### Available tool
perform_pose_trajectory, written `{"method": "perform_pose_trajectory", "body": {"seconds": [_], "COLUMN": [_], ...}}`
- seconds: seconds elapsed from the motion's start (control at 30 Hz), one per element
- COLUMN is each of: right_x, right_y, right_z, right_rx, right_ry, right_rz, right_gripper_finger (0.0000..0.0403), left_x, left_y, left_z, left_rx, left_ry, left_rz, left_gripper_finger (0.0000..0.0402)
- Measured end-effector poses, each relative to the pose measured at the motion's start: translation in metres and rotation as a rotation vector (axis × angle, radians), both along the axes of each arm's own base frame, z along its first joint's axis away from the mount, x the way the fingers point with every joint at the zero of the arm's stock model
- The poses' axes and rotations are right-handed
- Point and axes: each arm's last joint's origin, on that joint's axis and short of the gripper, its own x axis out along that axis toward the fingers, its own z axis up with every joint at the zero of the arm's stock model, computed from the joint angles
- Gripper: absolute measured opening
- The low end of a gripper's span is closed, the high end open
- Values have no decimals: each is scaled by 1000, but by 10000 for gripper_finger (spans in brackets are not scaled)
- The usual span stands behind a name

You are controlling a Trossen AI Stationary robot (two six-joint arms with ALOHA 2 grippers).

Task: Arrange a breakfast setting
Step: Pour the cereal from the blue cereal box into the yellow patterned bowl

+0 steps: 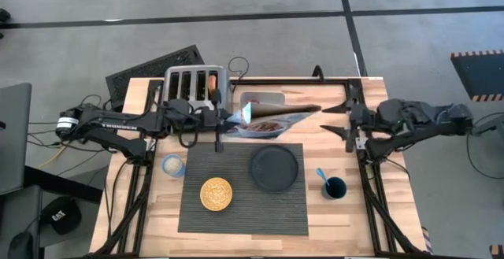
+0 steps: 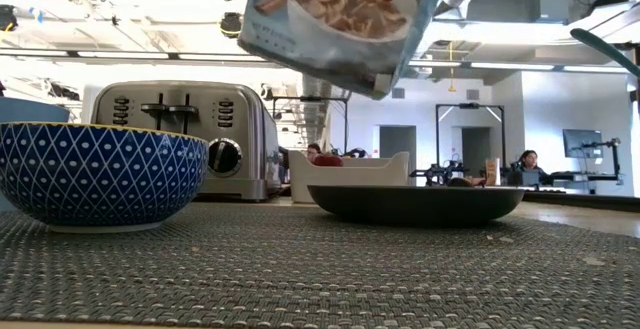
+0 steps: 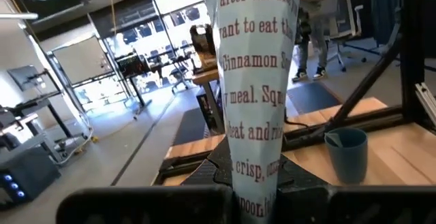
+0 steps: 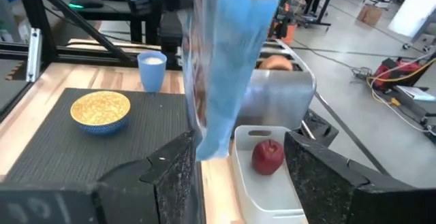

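My left gripper [image 1: 230, 119] is shut on the blue cereal box [image 1: 272, 120], held in the air over the white tray [image 4: 272, 183] that holds the red apple [image 4: 268, 154]. My right gripper [image 1: 335, 120] is open at the box's right end, its fingers just short of it. On the dark ribbed placemat [image 1: 240, 212] rest the blue patterned bowl of yellow food [image 1: 216, 194] and the dark plate [image 1: 275, 168]. The dark blue cup [image 1: 335, 186] holds the blue-handled spoon [image 1: 322, 175]. The bagel [image 1: 213, 79] sticks out of a toaster slot. My left gripper holds the cereal box by its narrow left end [image 1: 242, 116], coming level from the table's left. The box side with print [image 3: 252, 115] runs away from the fingers, and the gripper body hides the contact. The box is lifted clear and tilted, as the low view [image 2: 340, 19] shows.
The steel toaster [image 1: 195, 86] stands at the far edge, left of the tray. A light blue cup [image 1: 173, 164] stands left of the placemat. Black frame rails [image 1: 370, 180] run along both table sides. People sit in the room beyond [image 2: 525, 164].
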Motion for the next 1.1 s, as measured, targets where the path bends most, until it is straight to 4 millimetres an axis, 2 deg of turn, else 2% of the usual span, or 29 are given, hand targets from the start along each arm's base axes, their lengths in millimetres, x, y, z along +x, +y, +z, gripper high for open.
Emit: {"method": "perform_pose_trajectory", "body": {"seconds": [0.13,0.3,0.5,0.77,0.93,1.1], "right_x": [9,22,39,70,84,88], "right_y": [2,3,3,-2,-8,-9], "right_z": [-22,-40,-45,-49,-50,-48], "right_rx": [4,-33,-79,-79,-73,-52], "right_ry": [-13,-39,-134,-165,-209,-245], "right_rz": [0,1,-6,-58,-67,73], "right_gripper_finger": [252,253,253,256,291,368], "left_x": [-9,-21,-29,-30,-30,-30], "left_y": [-1,2,3,2,2,2], "left_z": [17,33,47,51,51,52], "left_rx": [18,18,10,-2,-2,-2], "left_ry": [-117,-238,-381,-427,-428,-431], "left_rz": [1,-26,-52,-84,-86,-85], "left_gripper_finger": [0,0,0,0,0,0]}}
